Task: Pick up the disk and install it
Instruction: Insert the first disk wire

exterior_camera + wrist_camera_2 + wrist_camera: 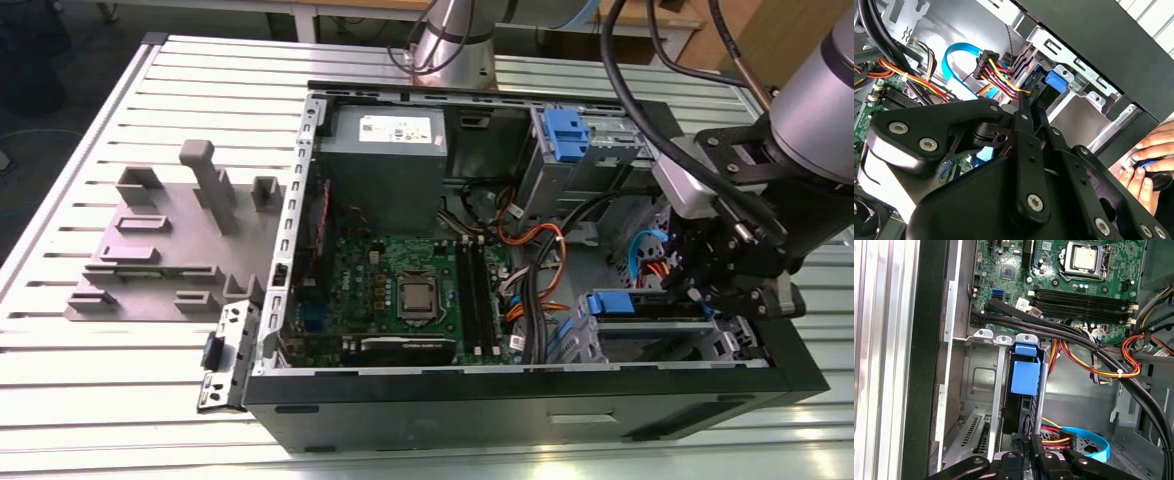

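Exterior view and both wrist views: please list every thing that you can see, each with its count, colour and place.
table: one, silver, slatted, under everything
fixture: one, grey, on the table, at the exterior view's left of the case
computer case: one, black, open, on the table
power supply: one, grey, inside the case
motherboard: one, green, on the case floor
flat cable: one, light blue, looped inside the case
latch: one, blue, on the upper drive bay
disk: one, blue carrier end showing, in the lower bay
person's hand: at least one, outside the case wall
arm: one, grey, above the case
tool: one, black, inside the case at the disk
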Controlling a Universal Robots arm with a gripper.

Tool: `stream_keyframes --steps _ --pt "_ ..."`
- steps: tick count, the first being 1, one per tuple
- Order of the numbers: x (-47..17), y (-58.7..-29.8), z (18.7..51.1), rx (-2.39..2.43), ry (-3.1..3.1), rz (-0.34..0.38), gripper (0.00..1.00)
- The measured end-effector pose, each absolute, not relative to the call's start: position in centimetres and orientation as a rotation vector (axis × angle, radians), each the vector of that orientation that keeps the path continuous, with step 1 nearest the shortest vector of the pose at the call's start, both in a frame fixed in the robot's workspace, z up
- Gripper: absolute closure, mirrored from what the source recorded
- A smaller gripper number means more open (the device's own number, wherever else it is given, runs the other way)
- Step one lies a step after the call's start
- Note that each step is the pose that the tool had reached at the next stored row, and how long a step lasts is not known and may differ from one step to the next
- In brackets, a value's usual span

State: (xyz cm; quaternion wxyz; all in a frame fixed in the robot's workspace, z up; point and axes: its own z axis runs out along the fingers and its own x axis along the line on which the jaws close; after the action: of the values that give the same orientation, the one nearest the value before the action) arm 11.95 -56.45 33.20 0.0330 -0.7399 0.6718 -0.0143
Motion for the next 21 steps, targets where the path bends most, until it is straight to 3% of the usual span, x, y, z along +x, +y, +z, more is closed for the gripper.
stream_keyframes --steps 21 --pt "11.95 -56.64 33.17 -2.272 2.068 -0.04 0.82"
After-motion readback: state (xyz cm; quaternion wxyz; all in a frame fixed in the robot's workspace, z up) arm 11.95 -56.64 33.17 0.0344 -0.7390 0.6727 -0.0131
